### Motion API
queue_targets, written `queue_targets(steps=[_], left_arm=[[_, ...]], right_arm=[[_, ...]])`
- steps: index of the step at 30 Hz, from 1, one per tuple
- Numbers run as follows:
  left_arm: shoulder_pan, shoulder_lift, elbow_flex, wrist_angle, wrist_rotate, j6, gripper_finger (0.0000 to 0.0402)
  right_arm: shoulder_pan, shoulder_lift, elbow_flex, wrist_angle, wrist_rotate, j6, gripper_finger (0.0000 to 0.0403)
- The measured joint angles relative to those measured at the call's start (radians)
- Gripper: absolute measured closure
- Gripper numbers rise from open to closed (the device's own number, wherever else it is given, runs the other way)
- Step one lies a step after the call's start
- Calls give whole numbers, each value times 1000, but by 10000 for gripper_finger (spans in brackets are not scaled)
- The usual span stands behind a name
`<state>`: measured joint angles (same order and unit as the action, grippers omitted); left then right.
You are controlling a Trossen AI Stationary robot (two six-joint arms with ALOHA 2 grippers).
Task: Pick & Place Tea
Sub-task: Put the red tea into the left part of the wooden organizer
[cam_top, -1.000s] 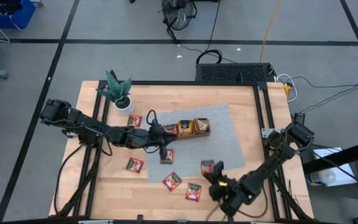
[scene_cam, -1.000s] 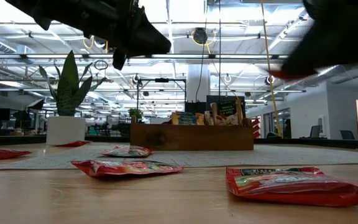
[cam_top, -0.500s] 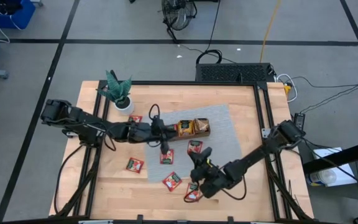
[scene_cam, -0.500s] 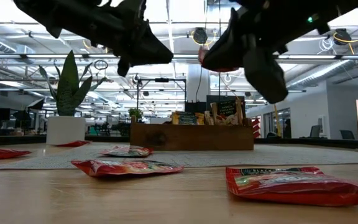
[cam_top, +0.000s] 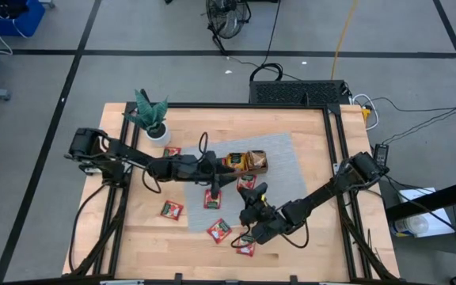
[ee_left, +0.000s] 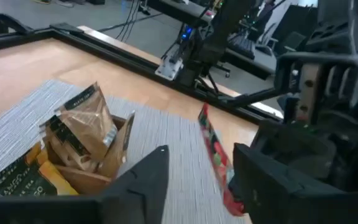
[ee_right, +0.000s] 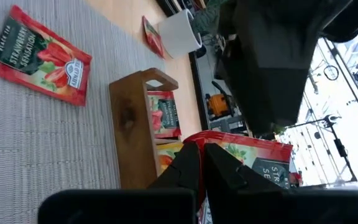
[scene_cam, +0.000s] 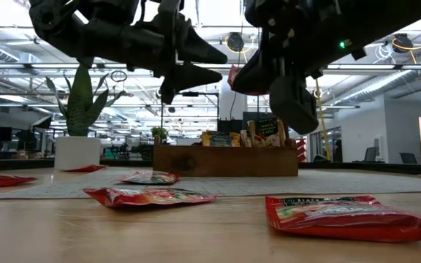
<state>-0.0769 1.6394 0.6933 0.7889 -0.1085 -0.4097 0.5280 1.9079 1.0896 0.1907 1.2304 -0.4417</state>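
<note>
The right gripper pinches a red tea sachet on edge just beside the wooden tray, the left gripper open opposite.

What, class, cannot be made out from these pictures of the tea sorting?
- Wooden tray: the left gripper covers its left end in the high view, hiding that compartment's contents.
- Sachet held by the right gripper: its label is partly covered by the gripper in the right wrist view.
- Sachet near the front edge: the right arm partly covers it from above.
</note>
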Motion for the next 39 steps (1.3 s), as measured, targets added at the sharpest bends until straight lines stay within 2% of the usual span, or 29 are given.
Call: queue_targets(steps=[6,17,27,39], left_arm=[[-5,0,0,8,5,-39,192],[-9,0,0,2,-17,-41,190],[11,0,0,21,-40,-40,190],[44,72,40,50,-18,-38,190]], right_arm=[[-10,0,-22,62,-2,-25,403],[-36,0,-50,223,-55,-111,403],[-36,0,-50,255,-55,-154,403],[-36,-1,-50,255,-57,-151,403]])
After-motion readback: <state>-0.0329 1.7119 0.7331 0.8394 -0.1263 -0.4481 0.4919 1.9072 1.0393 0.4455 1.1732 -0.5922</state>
